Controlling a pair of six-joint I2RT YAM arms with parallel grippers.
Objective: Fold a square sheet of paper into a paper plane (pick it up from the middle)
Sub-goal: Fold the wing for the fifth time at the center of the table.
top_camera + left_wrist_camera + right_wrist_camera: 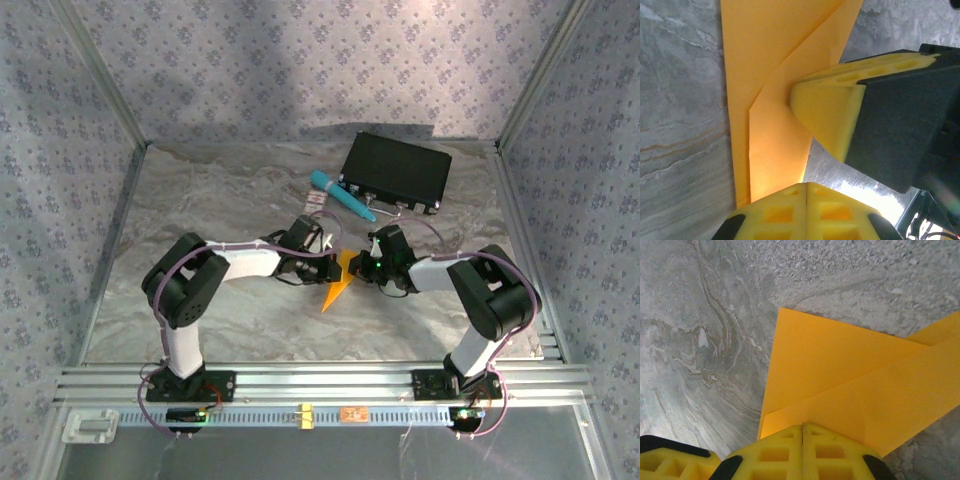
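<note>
The orange-yellow sheet of paper [337, 284] lies folded on the marble table as a narrow pointed shape, its tip toward the near edge. In the left wrist view the paper [772, 75] shows layered diagonal folds. My left gripper [322, 262] is shut, its tips [806, 186] down on the paper's edge. My right gripper [366, 268] is also shut, its tips [802, 427] resting on the folded paper [840, 370]. The two grippers face each other across the paper. The right gripper's yellow fingers [832, 112] press the paper close to the left gripper's tips.
A black case [395, 170] sits at the back right. A teal pen [342, 195] and a small white-and-red card [318, 203] lie just in front of it. Patterned walls enclose the table, and a metal rail [320, 380] runs along the near edge.
</note>
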